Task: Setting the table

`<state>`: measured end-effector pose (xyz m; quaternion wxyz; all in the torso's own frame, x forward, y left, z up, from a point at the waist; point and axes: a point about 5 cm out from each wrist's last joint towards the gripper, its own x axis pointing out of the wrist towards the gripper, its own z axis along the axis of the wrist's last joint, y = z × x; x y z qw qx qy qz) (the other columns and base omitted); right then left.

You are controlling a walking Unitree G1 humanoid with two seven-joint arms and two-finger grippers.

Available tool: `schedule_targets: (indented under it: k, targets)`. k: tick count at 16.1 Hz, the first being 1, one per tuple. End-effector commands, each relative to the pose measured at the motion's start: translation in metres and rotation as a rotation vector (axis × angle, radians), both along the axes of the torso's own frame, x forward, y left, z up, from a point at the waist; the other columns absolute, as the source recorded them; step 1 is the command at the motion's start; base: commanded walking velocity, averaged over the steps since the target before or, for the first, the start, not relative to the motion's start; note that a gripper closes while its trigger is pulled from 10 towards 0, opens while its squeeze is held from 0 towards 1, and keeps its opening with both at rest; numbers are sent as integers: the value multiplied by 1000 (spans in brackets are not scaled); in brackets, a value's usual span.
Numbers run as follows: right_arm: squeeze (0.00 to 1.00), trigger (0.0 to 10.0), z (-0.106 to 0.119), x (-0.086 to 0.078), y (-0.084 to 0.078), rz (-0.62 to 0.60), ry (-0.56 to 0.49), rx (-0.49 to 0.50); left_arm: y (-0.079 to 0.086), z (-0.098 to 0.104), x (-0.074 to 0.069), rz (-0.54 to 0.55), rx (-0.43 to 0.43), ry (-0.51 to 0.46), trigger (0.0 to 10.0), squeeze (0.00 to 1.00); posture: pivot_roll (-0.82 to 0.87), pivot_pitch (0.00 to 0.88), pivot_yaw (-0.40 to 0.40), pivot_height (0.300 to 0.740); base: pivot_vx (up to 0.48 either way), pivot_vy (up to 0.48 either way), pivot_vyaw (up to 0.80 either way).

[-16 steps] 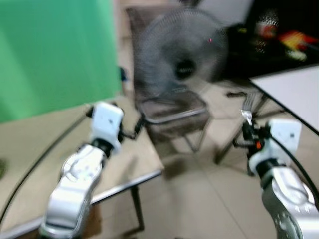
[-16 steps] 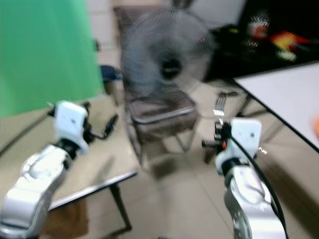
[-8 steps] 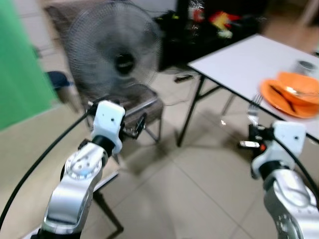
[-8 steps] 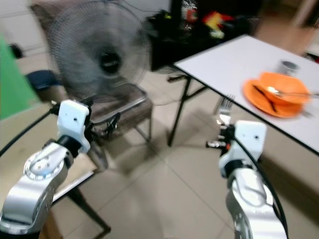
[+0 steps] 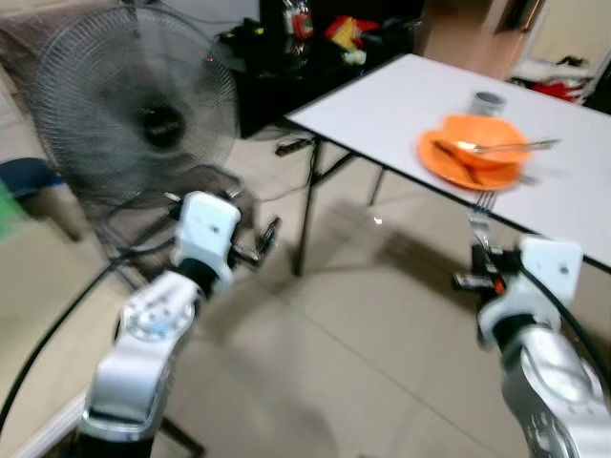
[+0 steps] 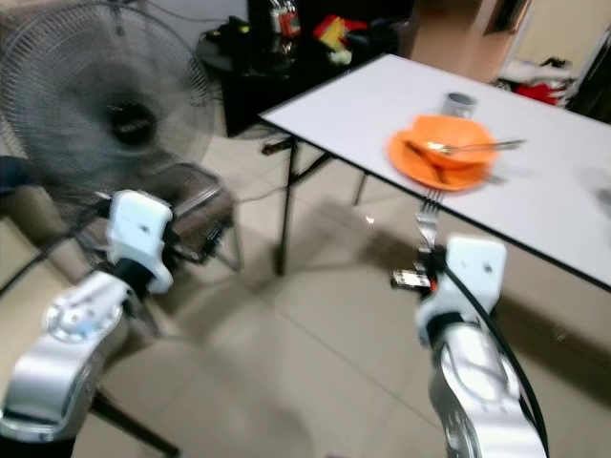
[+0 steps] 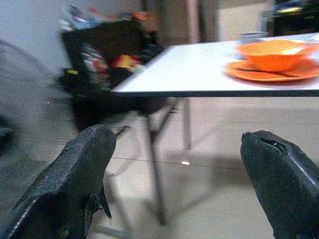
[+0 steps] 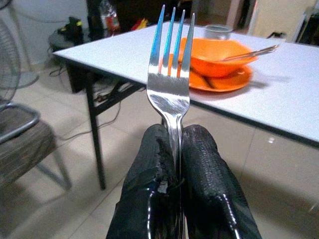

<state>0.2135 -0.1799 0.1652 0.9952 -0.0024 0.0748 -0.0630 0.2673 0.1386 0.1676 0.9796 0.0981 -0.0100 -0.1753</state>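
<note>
My right gripper (image 8: 175, 144) is shut on a silver fork (image 8: 172, 74), held upright with its tines up, in front of the white table's (image 5: 410, 105) near edge. The fork (image 5: 477, 224) rises above the right wrist in the head view. On the table sits an orange bowl (image 5: 482, 138) on an orange plate (image 5: 449, 164), with a spoon (image 5: 506, 146) lying across the bowl and dark chopsticks (image 5: 456, 159) on the plate. A small grey cup (image 5: 488, 100) stands behind them. My left gripper (image 7: 184, 174) is open and holds nothing, raised over the floor.
A standing fan (image 5: 134, 105) and a metal-framed chair (image 6: 196, 205) are at the left. A dark shelf with clutter (image 5: 305, 38) stands behind the table. Black table legs (image 5: 307, 205) meet tiled floor (image 5: 334, 334) between me and the table.
The camera has swung right: the green wall and tan table have nearly left the picture, and the white table with the orange dishes is now closer and more central. Both grippers have moved and turned.
</note>
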Motion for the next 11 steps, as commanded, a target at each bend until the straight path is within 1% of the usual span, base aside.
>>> schedule_targets:
  k: [1, 6, 7, 8, 9, 11]
  targets:
    - [0, 10000, 0, -2, -1, -17, 10, -4, -5, 2, 1, -29, 6, -8, 10000, 0, -20, 0, -7, 740, 0, -345, -781]
    - [0, 10000, -1, -5, -3, -32, 19, 1, -8, 1, 3, -43, 6, -9, 10000, 0, -30, 0, 6, 740, 0, -345, -765]
    - [0, 10000, -1, -5, -3, -32, 19, 1, -9, 3, 3, -46, 0, -15, 10000, 0, -31, 0, 6, 740, 0, -334, -725]
    - [0, 10000, -1, -4, -1, -24, 20, 1, -7, 2, 4, -33, -30, -1, 10000, 0, -34, 0, 6, 740, 0, 0, -675]
    - [0, 10000, -1, -4, 0, -17, 21, 2, -5, 1, 4, -18, -40, 2, 10000, 0, -35, 0, 8, 740, 0, 0, 0]
    - [0, 10000, 0, -4, 2, -6, 13, 4, -2, -1, 3, -3, -16, 0, 10000, 0, -41, 0, 17, 740, 0, 0, 0]
